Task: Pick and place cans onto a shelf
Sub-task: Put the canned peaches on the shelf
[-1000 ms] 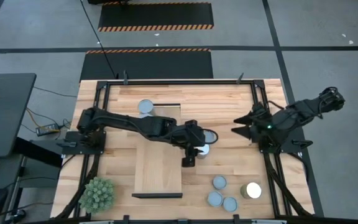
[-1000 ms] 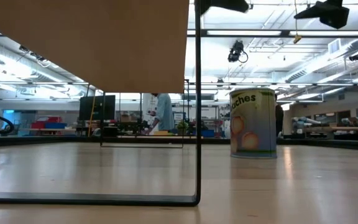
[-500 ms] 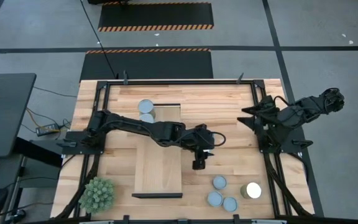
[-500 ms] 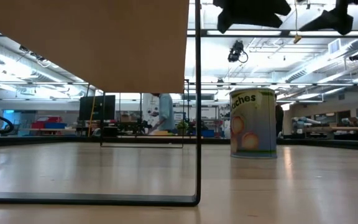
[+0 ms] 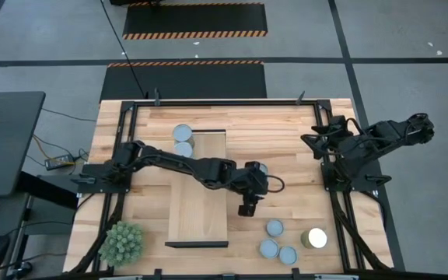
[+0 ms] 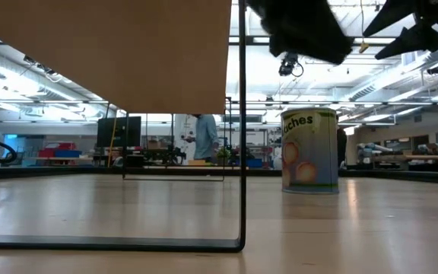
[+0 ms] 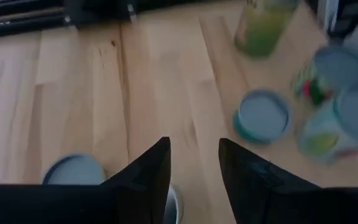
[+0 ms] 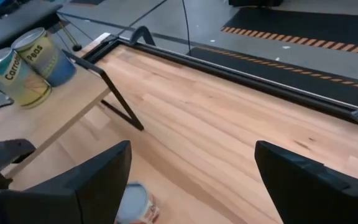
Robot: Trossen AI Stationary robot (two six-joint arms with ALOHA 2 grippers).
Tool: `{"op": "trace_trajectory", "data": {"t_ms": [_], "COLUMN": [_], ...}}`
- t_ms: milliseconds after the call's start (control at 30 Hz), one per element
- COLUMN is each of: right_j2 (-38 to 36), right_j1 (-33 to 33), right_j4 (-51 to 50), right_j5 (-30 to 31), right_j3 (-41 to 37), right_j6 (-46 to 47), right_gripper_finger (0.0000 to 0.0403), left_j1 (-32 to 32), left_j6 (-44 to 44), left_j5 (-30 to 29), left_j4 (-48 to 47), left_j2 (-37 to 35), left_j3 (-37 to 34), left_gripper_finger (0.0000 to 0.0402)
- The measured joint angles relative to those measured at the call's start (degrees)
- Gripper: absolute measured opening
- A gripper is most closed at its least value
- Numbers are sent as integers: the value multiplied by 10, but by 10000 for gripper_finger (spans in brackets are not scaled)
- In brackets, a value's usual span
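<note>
High view is showing the left gripper (image 5: 245,208) reaching farther across the desk (image 5: 286,132) than a second ago, past the shelf (image 5: 197,204) and toward the cluster of four cans (image 5: 274,228) near the front right corner. A second ago it was hovering beside two cans right of the shelf; those cans are now sitting partly hidden under the arm, so the arm is passing them by, probably aiming at the cluster instead. Two cans (image 5: 182,134) are already standing at the far end of the shelf, so the task is looking partly done. The right gripper (image 5: 312,141) is waiting at the desk's right edge and has swung slightly toward the far side.

Left wrist view is adding what the overhead misses: the left gripper's fingers (image 7: 148,174) are spread with nothing between them, and the cluster cans are lying just ahead. Right wrist view is showing the right fingers (image 8: 98,171) wide apart and empty, with the two shelved cans side by side. Low view is revealing that the shelf stands raised on thin legs.
</note>
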Motion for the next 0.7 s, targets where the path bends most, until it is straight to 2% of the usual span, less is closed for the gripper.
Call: {"op": "trace_trajectory", "data": {"t_ms": [333, 700], "right_j2": [7, 19], "right_j1": [0, 0], "right_j4": [5, 28], "right_j5": [-9, -9], "right_j3": [0, 0], "right_j6": [0, 0], "right_gripper_finger": [348, 348], "left_j1": [-4, -4], "left_j6": [29, 36], "left_j5": [-22, -35], "left_j4": [-79, -92], "left_j2": [19, 37], "left_j3": [0, 0], "left_gripper_finger": [142, 142]}}
